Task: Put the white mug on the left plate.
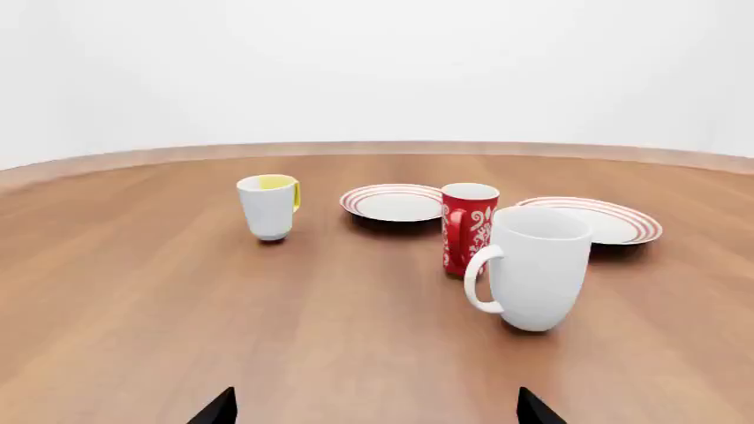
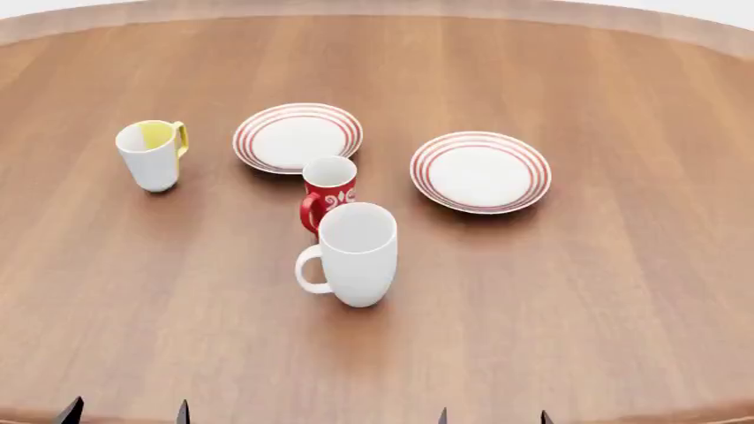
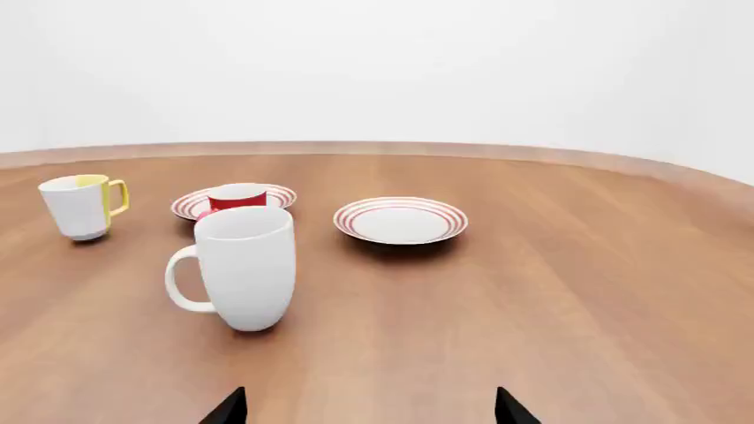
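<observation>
The white mug (image 2: 356, 255) stands upright near the middle of the wooden table, handle toward the left; it also shows as the nearest mug (image 1: 536, 266) (image 3: 242, 268) in both wrist views. The left plate (image 2: 297, 138) (image 1: 395, 202) with red rings lies flat behind it, partly hidden by mugs in the right wrist view (image 3: 189, 204). My left gripper (image 2: 125, 412) (image 1: 374, 408) is open at the near table edge, well short of the mug. My right gripper (image 2: 493, 417) (image 3: 369, 408) is open too, nothing between its fingers.
A red patterned mug (image 2: 328, 192) stands just behind the white mug, between it and the left plate. A white mug with yellow inside (image 2: 151, 155) sits at the left. A second ringed plate (image 2: 479, 172) lies to the right.
</observation>
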Motion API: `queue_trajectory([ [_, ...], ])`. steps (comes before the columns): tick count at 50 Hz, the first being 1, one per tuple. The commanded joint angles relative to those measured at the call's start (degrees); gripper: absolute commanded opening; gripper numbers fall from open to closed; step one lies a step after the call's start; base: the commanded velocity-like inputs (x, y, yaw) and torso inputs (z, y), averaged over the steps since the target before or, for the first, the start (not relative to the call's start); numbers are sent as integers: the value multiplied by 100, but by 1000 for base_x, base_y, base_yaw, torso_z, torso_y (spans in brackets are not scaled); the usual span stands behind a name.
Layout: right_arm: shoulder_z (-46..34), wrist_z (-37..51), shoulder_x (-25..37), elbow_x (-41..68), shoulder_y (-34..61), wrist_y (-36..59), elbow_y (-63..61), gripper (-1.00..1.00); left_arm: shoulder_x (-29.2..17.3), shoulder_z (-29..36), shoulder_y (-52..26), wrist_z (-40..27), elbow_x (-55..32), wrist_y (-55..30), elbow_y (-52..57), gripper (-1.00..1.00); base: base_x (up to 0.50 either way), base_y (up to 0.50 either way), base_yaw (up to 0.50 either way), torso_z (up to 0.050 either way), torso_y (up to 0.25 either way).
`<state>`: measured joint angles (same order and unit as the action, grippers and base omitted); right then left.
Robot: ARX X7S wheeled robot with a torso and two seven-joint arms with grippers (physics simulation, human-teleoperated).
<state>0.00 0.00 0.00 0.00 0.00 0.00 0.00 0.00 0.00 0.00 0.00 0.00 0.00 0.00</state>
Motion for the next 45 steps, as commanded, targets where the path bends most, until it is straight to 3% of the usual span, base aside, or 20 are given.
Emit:
queue_trajectory([
  [1,-149,102,95,46,20,75,-2,100,-71,32,-26,-132,-212,-88,-42,100,0,0,0,0,0],
  [6,-298,222,197,97,58,214,10,100,-140,3,-173,-634,-154,-143,-335,100,0,0,0,0,0],
  [12,-383,243,274,271,109,627,-194,100,-318,260,-73,-364,-306,100,-172,100,0,0,0,0,0],
  [29,-736,600,597,-163,185,2791,-4162,100,-642,215,460,-503,-1016,-1545,3342,100,0,0,0,0,0],
  [45,-987,799,732,-389,447,3628,-5204,100,-814,58,454,-737,-1362,-1976,4281,100,0,0,0,0,0],
])
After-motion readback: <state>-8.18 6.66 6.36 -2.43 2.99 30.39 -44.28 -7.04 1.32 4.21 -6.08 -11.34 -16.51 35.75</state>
